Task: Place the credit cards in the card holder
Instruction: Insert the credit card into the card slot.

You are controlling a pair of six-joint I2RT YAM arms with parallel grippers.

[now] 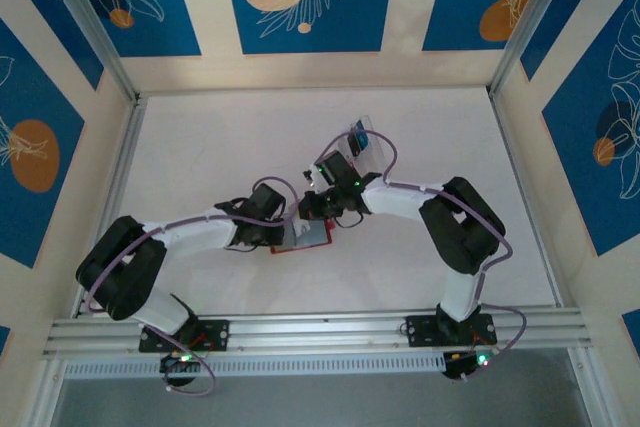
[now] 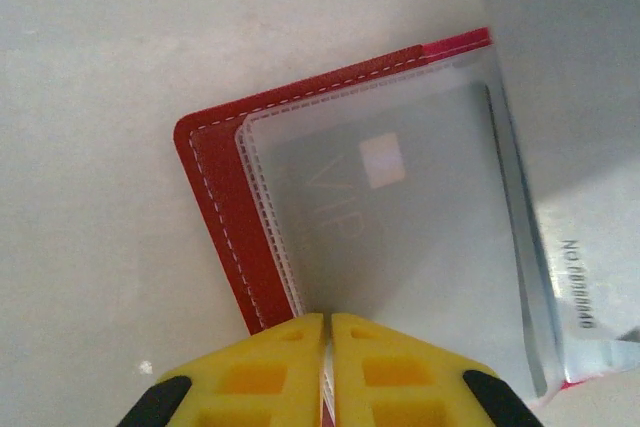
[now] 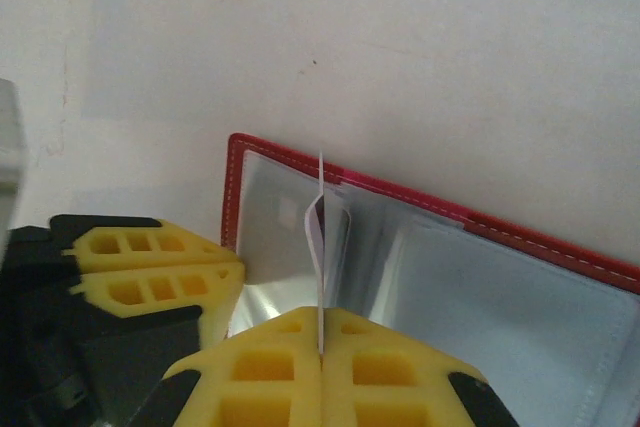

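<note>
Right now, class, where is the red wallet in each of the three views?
Top: wallet at the table's centre, where the two arms meet.
Left wrist: wallet across centre and right, red corner at left.
Right wrist: wallet lower centre to right edge, open.
Shared landmark: left gripper pinching its edge.

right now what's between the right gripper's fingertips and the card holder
A thin card, edge-on in the right wrist view: the right gripper pinches it and its far edge reaches the open card holder's sleeves.
</note>
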